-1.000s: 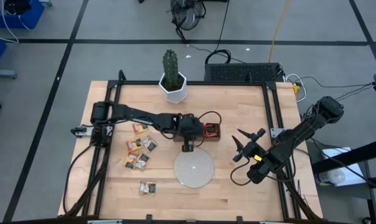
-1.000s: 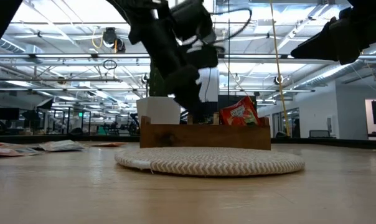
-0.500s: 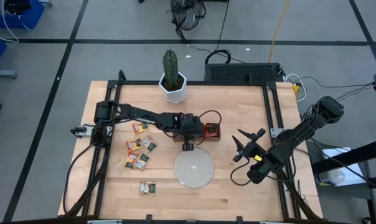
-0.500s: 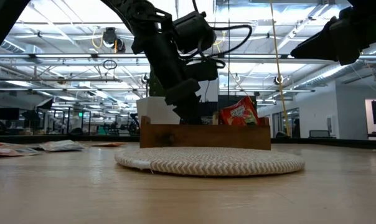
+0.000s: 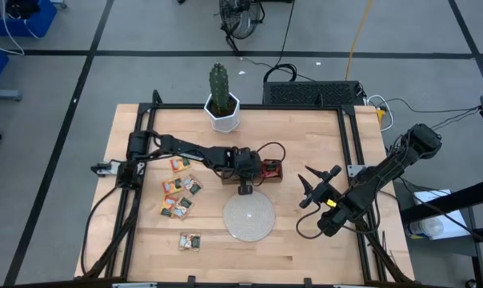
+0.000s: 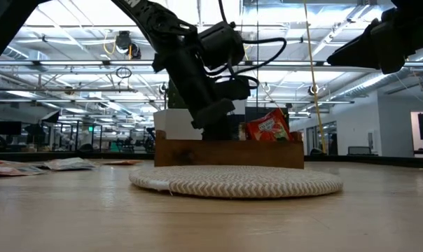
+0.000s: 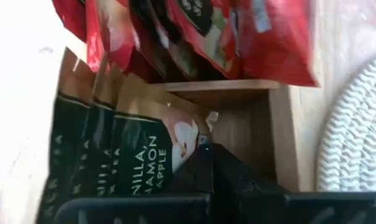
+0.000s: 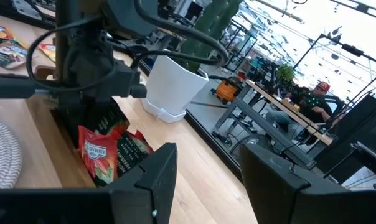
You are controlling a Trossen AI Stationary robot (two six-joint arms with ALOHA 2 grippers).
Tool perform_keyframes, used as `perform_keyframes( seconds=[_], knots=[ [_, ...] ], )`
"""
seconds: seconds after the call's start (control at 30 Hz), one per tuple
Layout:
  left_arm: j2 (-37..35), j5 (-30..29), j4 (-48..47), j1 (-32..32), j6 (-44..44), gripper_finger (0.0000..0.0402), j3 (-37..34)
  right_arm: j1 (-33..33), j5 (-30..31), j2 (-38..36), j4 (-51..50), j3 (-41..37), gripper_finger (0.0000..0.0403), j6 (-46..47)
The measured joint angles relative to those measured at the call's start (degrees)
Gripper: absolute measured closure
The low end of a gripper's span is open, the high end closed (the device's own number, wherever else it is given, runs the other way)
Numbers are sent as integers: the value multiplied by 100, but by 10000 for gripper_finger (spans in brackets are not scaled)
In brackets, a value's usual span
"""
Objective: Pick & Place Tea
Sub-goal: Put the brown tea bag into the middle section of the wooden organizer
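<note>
1. The left tool (image 5: 243,181) is seen closed, its fingers (image 7: 203,171) pressed on a green tea sachet (image 7: 152,146) inside the wooden tray (image 5: 257,171).
2. The right tool (image 5: 316,186) is held above the table (image 5: 305,240) near its right side, well apart from the tray, with its fingers (image 8: 152,171) standing apart and nothing between them.
3. The gripped sachet is shown as flat, dark green with a tan top and a pale printed centre; it stands among other green ones in one tray compartment.
4. Red sachets (image 7: 206,31) are packed upright in the neighbouring compartment, and one red wrapper (image 6: 269,128) is seen above the tray wall in the low view.
5. More sachets (image 5: 180,196) in red, green and orange-yellow lie scattered on the table to the left of the round woven disc (image 5: 249,218).
6. Compared with a second ago, the left arm has been lowered and shifted slightly right over the tray; the right arm is unchanged.
</note>
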Motion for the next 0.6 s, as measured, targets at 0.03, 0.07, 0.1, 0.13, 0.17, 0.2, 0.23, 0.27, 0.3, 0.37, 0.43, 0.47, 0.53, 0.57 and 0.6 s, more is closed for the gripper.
perform_keyframes(
  seconds=[0.03, 0.07, 0.1, 0.13, 0.17, 0.2, 0.23, 0.27, 0.3, 0.37, 0.43, 0.47, 0.53, 0.57, 0.6],
  knots=[
    [15, 14, 16, 2, -26, 402, 0, 0, 0, 0, 27, 0, 243, -22],
    [19, 10, 40, 0, -34, 402, -4, 1, 1, 0, 37, 0, 243, -43],
    [21, -2, 53, -11, -38, 401, -6, 2, 0, 0, 52, 0, 243, -75],
    [23, -15, 73, -21, -52, 402, -9, 1, 1, 0, 95, 0, 243, -113],
    [27, -61, 108, -41, -53, 401, -9, 2, 2, 0, 128, 0, 243, -132],
    [29, -127, 130, -66, -50, 401, -11, 0, 2, 0, 141, 0, 243, -174],
    [30, -195, 133, -89, -42, 401, -11, 0, 0, 0, 170, 0, 243, -225],
    [30, -266, 135, -110, -34, 401, -13, 0, 2, 0, 216, 0, 243, -256],
    [33, -336, 139, -125, -32, 401, -13, 0, 2, 0, 227, 0, 243, -268],
    [35, -448, 130, -154, -47, 401, -13, 1, 1, 0, 217, 0, 243, -275],
    [38, -533, 114, -157, -86, 401, -15, 0, 1, 0, 223, 0, 243, -274],
    [38, -594, 105, -167, -112, 401, -16, 0, 0, 0, 228, 0, 243, -275],
    [38, -775, 95, -192, -153, 401, -20, 0, 2, 0, 240, 0, 243, -275],
    [39, -856, 84, -204, -154, 401, -20, 0, 0, 0, 238, 0, 243, -275],
    [41, -914, 82, -215, -159, 401, -20, 0, 0, 0, 240, 0, 243, -275]
  ],
)
